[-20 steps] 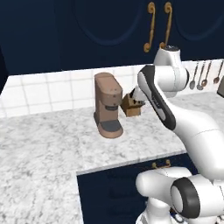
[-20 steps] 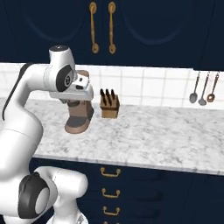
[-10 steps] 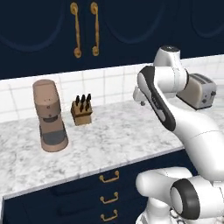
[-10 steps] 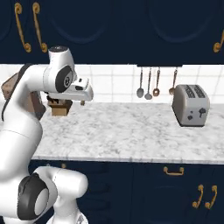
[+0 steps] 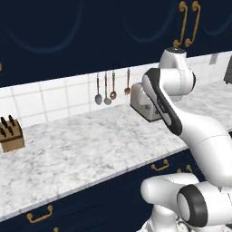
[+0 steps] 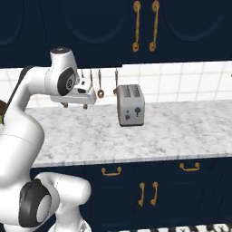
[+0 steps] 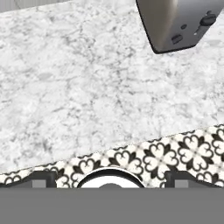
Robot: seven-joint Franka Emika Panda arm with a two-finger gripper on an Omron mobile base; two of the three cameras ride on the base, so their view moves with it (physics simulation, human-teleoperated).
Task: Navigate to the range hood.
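— What sits in front of you right now?

— A long white-and-grey marbled stone counter (image 5: 90,149) over dark navy drawers with brass handles (image 6: 111,171). On it stands a silver two-slot toaster (image 6: 131,105), toward the right in the right base view and partly behind my arm in the left one. In my hand view its dark knob end shows at the top right (image 7: 179,24).

— Anything on the wall?

— Four small ladles and spoons hanging on the white tiled backsplash (image 5: 106,88), just left of the toaster. Far to the left on the counter is a light wooden knife block with dark handles (image 5: 10,135). Above run navy upper cabinets with paired brass pulls (image 6: 146,25).

— And your gripper?

— My gripper (image 6: 74,105) hangs above the counter's near part, left of the toaster and well apart from it. My two dark fingertips (image 7: 43,178) sit at the lower corners of the hand view, wide apart, with nothing between them.

— The range hood?

— I cannot point to it here. Below the counter edge lies a black-and-white patterned floor (image 7: 175,153).
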